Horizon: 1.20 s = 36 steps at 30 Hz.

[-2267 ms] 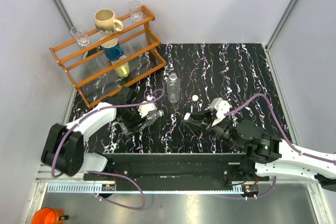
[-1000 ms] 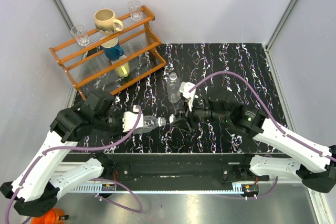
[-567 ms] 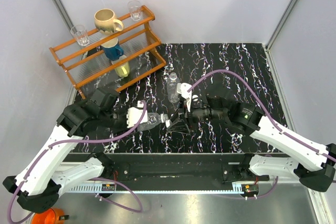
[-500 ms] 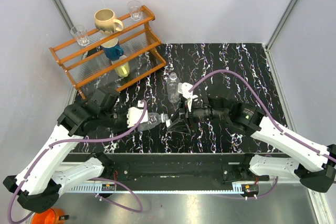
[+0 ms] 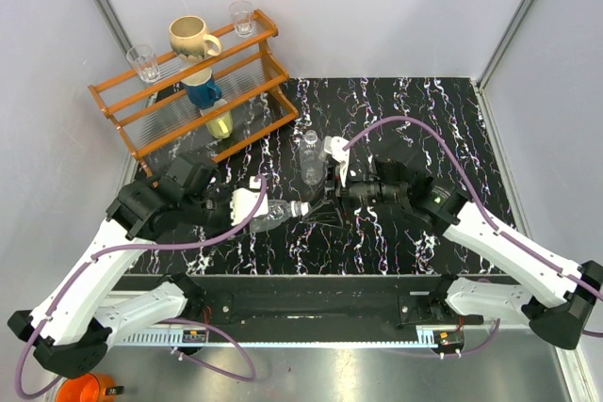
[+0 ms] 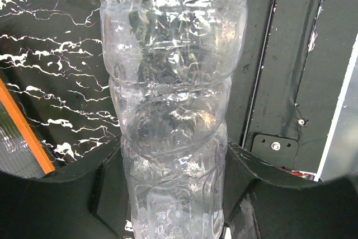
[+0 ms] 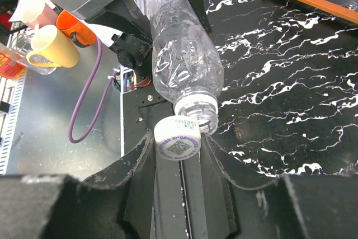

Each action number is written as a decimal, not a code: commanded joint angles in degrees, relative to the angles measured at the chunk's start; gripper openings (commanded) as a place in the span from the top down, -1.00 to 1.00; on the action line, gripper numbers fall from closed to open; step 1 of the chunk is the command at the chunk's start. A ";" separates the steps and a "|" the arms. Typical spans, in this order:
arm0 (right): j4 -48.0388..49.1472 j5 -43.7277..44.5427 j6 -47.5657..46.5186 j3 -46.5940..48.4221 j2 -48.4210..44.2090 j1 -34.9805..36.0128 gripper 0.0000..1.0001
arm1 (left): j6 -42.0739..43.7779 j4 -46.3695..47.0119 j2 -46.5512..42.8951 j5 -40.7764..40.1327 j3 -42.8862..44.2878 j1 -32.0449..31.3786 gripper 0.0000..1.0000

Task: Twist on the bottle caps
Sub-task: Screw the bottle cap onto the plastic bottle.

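Your left hand (image 5: pixel 264 212) is clamped on the ribbed body of the held bottle (image 5: pixel 281 215). In the top view that bottle lies level above the desk (image 5: pixel 424 120) at centre frame, its neck pointing right toward your right hand (image 5: pixel 325 206). From up there the spot where they meet is a small dark tangle, too small for you to read.

The right wrist view fills that in. The white cap (image 7: pixel 177 138) is pinched between the two black fingers (image 7: pixel 140 172), its printed face toward the camera. It sits at the lower left of the bottle's open mouth, overlapping the rim and not square on it. You cannot tell whether it touches the threads.

The left wrist view gives you the clear body running up the middle, with a dark finger pressed on each side at the bottom.

The top view places the second bottle (image 5: pixel 312 159), upright on the desk just above the two hands, and the wooden rack (image 5: pixel 188 91) at upper left.
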 commanded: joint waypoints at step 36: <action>4.52 -8.88 1.25 -0.48 3.46 -4.21 0.66 | -1.29 2.55 1.34 0.74 3.72 -0.19 0.23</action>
